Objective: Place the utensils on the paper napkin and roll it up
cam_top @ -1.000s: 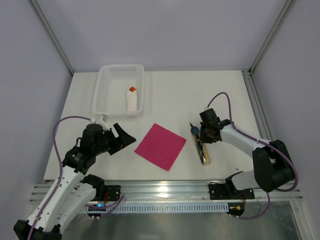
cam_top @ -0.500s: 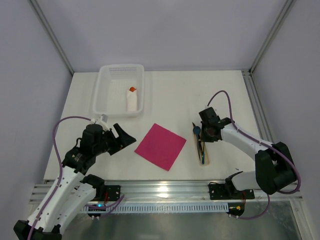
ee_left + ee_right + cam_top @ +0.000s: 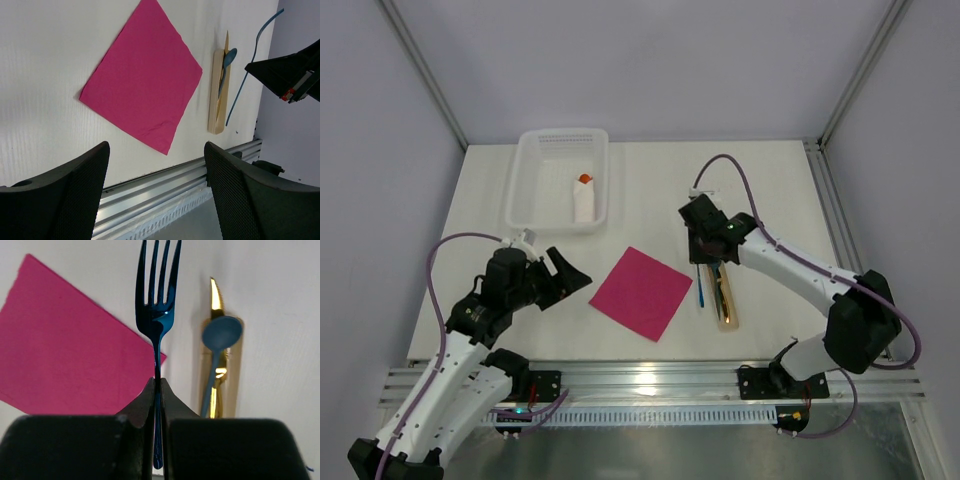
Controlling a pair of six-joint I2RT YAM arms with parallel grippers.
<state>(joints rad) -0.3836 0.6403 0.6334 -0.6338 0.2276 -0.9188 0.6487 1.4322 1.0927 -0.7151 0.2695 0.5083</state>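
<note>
Just right of the napkin (image 3: 642, 293), the fork (image 3: 157, 315) is held clear of the table (image 3: 770, 190) by the right gripper (image 3: 156, 382). Its fingers are pressed shut on the handle near its end, with the tines pointing away from the wrist. Seen from above, the fork hangs between the napkin's right corner and a beige strip (image 3: 726, 300), and no contact with the paper is shown. The spoon (image 3: 220, 334) and the knife (image 3: 214, 297) are seen lying together lengthwise on that strip, near the napkin but apart from it. The napkin is spread flat and unrolled, with nothing on it. The left gripper (image 3: 156, 155) is held wide open and empty, high over the table on the napkin's left side. A basket (image 3: 525, 190) with a white roll (image 3: 583, 203) in it is set at the far left, untouched.

The step in hand is judged to be the carrying of the first utensil to the napkin. Two utensils are not yet fetched and the rolling is not begun. For the next move, the fork would need to be carried leftward over the pink sheet, lowered until it lies flat, and only then released. Care would be called for so that the thin paper is not dragged or creased by the tines.
</note>
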